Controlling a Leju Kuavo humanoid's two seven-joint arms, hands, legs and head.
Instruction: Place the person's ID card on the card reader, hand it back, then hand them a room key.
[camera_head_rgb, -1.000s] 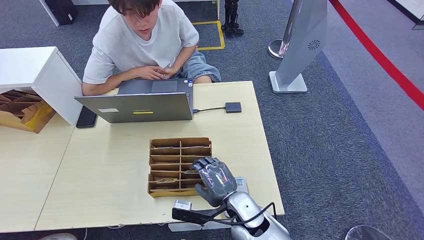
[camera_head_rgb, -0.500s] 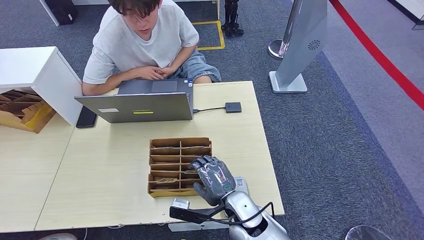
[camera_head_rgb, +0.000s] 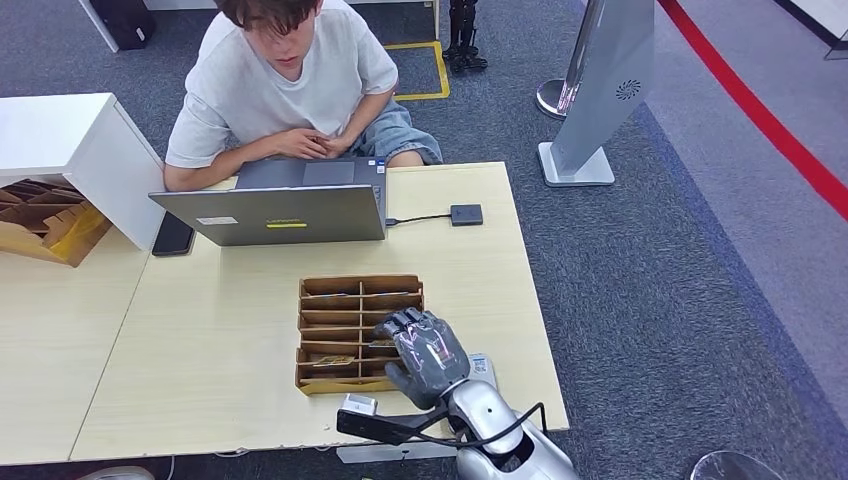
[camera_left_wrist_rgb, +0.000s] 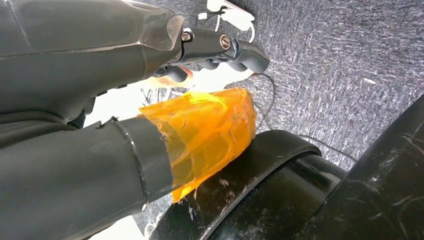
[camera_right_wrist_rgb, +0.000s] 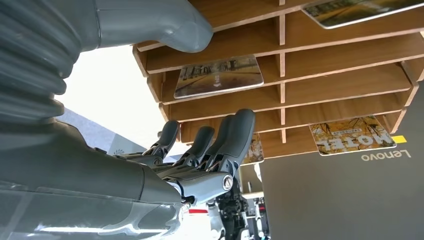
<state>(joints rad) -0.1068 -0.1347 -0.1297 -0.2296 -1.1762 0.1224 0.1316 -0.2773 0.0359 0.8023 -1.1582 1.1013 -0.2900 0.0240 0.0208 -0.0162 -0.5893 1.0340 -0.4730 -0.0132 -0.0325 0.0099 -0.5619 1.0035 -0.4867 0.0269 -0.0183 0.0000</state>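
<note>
The right hand (camera_head_rgb: 428, 357) is hovering at the rack's (camera_head_rgb: 330, 292) right edge, lower centre of the frame, fingers (camera_right_wrist_rgb: 235, 135) spread and holding nothing. A key card (camera_right_wrist_rgb: 218, 75) is lying in one slot. The left hand (camera_left_wrist_rgb: 120, 100) is hanging empty, fingers apart.

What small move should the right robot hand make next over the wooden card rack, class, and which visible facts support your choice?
Probably it should lower its fingers into a slot and pinch one card. The right robot hand hovers at the right side of the wooden card rack, holding nothing. In the right wrist view its fingers sit just short of a card lying in a slot.
</note>
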